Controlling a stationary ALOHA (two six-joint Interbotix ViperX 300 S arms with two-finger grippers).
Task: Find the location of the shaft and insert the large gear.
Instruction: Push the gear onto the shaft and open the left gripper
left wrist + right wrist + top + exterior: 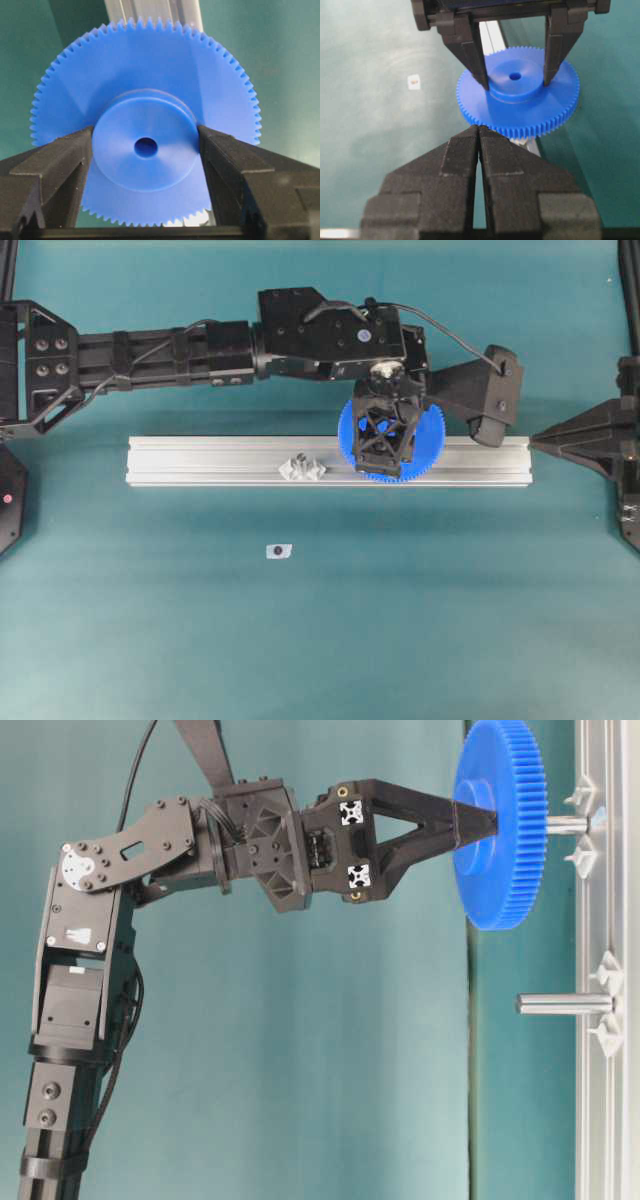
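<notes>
1. The left gripper (146, 145) is closest to its wrist camera. Its two black fingers (60, 160) squeeze the round hub of the large gear (145, 107), one on each side.
2. The large gear is bright blue with tiny teeth all round and a small hole in the middle of the hub. In the table-level view it hangs at the tip of the left gripper (478, 820), with its flat face turned to the silver rail (605, 1120).
3. The shaft (566, 824) is a small shiny pin that sticks out of the rail just past the gear, in line with the gear's middle. How far the pin goes into the hole cannot be told.
4. A second pin (563, 1004) stands on the rail off to the side of the gear, apart from it.
5. The right gripper (478, 131) waits near the gear, its fingers pressed together and holding nothing.
6. A small white tag (279, 551) lies on the green table (450, 620), well away from both grippers.
</notes>
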